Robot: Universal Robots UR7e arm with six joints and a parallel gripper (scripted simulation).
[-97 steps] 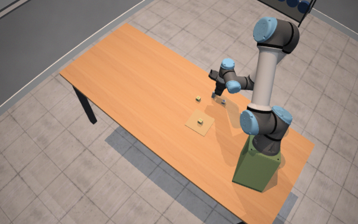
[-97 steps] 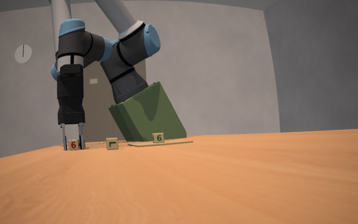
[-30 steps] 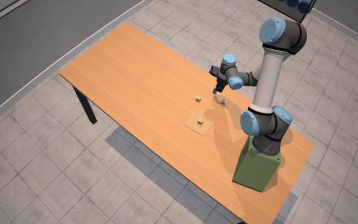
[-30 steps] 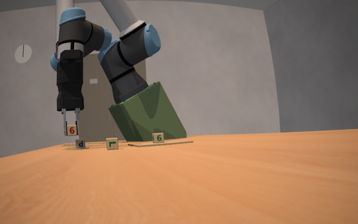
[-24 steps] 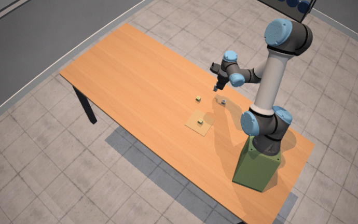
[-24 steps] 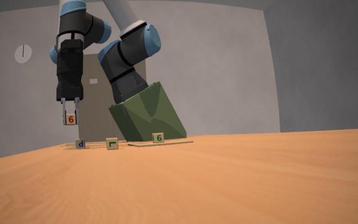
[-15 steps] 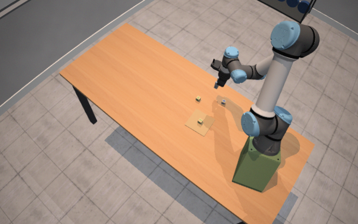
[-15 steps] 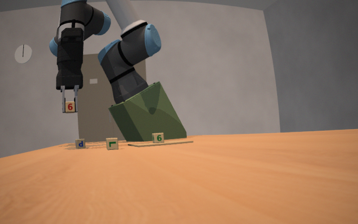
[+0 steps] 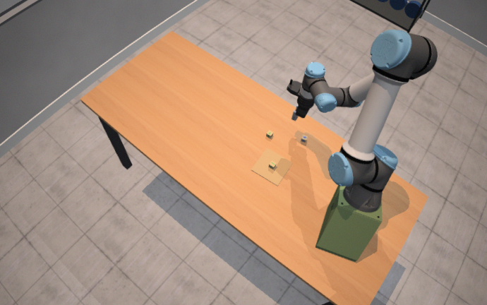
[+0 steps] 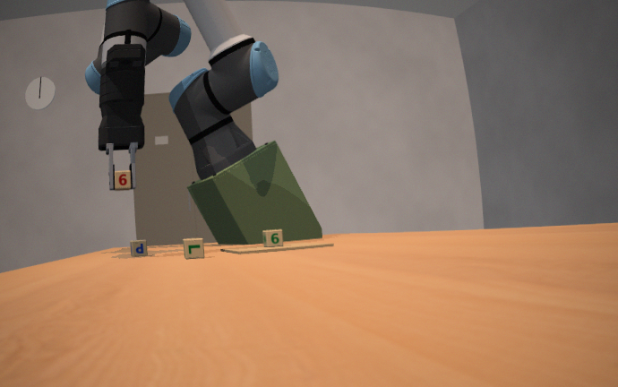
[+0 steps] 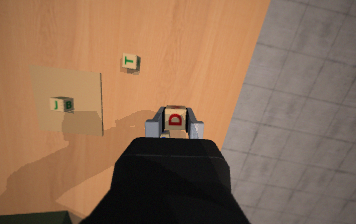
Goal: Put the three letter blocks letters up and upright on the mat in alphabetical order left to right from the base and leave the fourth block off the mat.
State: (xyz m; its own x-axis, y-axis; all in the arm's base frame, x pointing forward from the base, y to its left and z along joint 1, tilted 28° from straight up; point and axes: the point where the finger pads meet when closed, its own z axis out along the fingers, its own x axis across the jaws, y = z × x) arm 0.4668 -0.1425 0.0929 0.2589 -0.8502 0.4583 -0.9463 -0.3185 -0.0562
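My gripper (image 10: 121,182) is shut on a block with a red D on top (image 11: 175,120) and a red 6 on its side (image 10: 122,179). I hold it well above the table, near the table's edge (image 9: 294,116). A block with a green J on top (image 11: 61,104) lies on the tan mat (image 11: 67,100), and it shows in the top and exterior views too (image 9: 272,164) (image 10: 272,237). A block with a green T on top (image 11: 130,62) (image 9: 269,134) lies on the table beyond the mat. A block with blue marks (image 9: 303,139) (image 10: 138,248) stands on the table below the gripper, partly hidden in the wrist view.
The robot's green pedestal (image 9: 348,229) stands on the table close to the mat. The table's long edge (image 11: 252,75) runs just right of the held block, with tiled floor beyond it.
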